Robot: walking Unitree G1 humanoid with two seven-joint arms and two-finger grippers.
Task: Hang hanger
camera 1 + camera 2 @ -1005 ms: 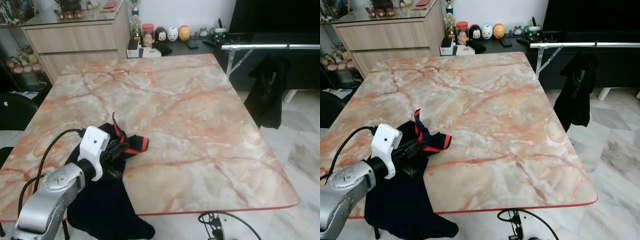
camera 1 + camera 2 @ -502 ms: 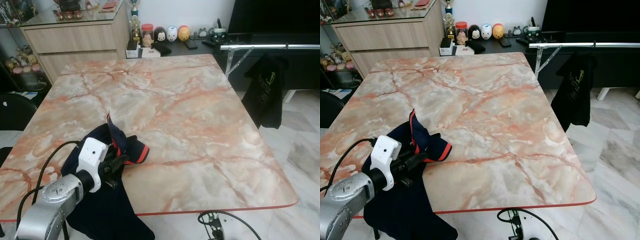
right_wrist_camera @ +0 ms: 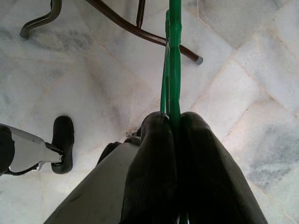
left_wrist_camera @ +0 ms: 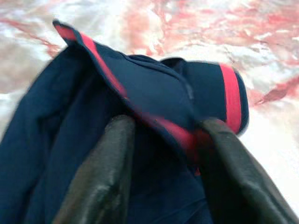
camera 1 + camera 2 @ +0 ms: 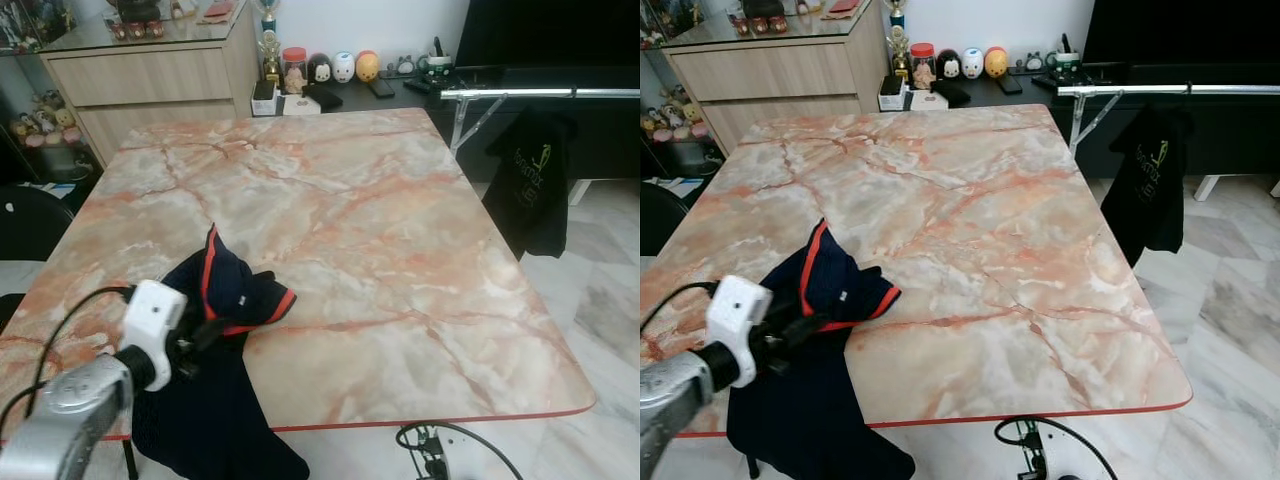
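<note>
Lower left of the head views: our left gripper (image 4: pixel 159 154), jaws spread, straddles the red-trimmed collar of a navy shirt (image 5: pixel 225 300) that lies half on the marble table (image 5: pixel 360 220), half draped over its near edge. Right wrist view: our right gripper (image 3: pixel 175 126) pinches a green hanger (image 3: pixel 174 51) above the tiled floor. We judge the hanger light, stiff and slippery, best held by its neck; the shirt is soft and limp. A rail (image 5: pixel 540 93) crosses the upper right.

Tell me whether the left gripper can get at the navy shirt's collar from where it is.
Probably yes: the left gripper is open, its fingers straddling the navy shirt at its red-trimmed collar.
</note>
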